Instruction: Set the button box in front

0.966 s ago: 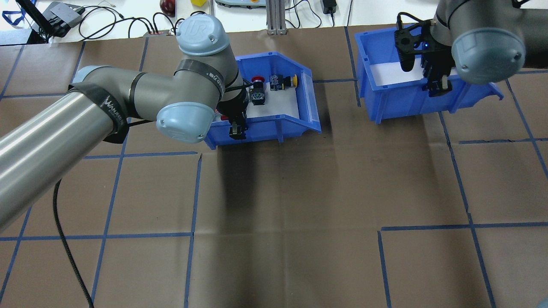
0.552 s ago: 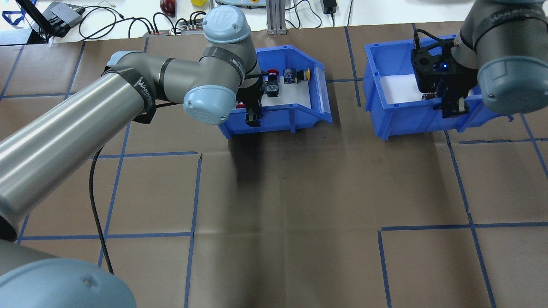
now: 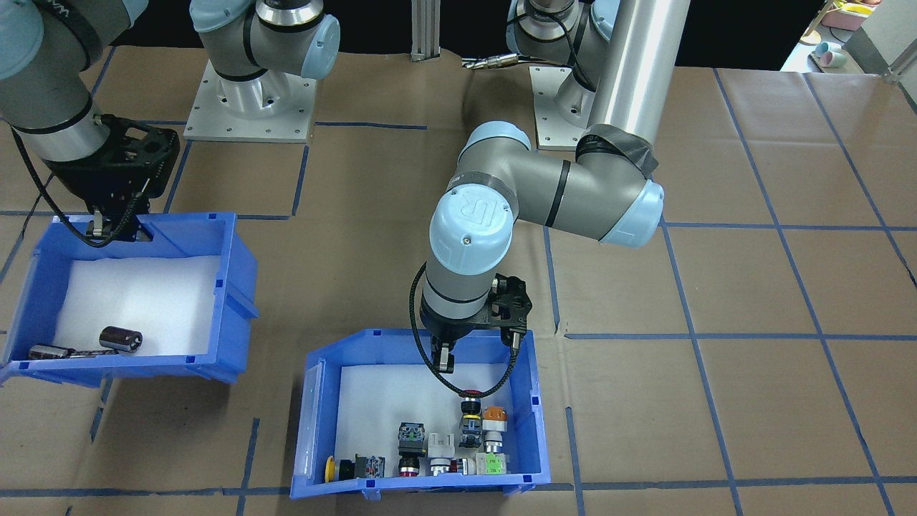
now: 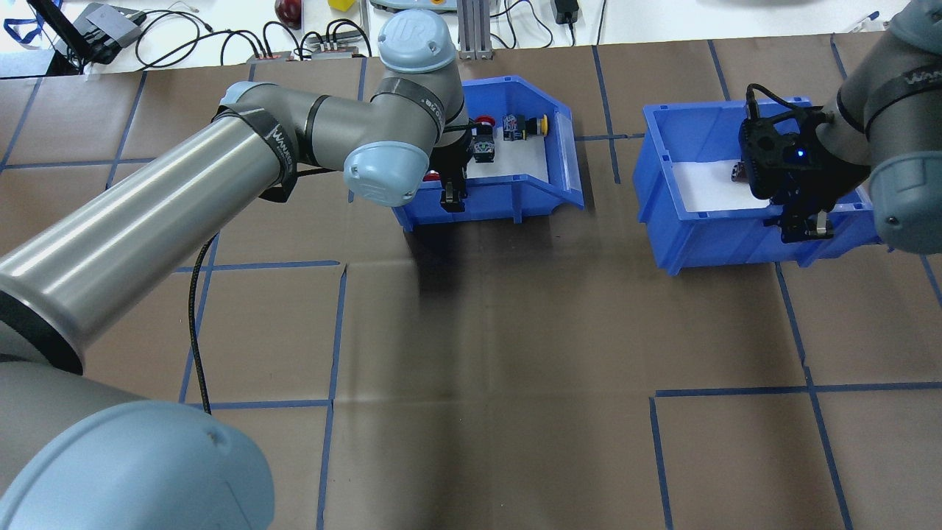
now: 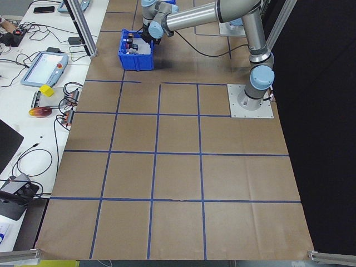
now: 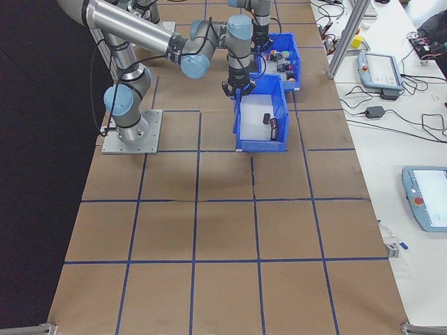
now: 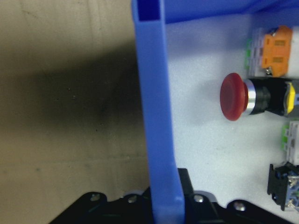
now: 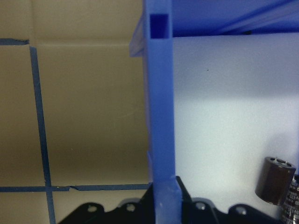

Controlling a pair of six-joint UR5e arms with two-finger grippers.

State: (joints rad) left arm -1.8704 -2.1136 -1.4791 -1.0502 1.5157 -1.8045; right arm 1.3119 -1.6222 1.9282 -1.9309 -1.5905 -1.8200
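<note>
Left tool (image 4: pixel 452 200) clamped shut; right tool (image 4: pixel 806 224) likewise.

The button box (image 3: pixel 534 430), a blue white-lined bin, is held upright above the brown table, its red, yellow, orange and green switches bunched at one end.

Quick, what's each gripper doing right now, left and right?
Left gripper: closed on the near wall of the button box.
Right gripper: closed on the near wall of the capacitor bin.
</note>
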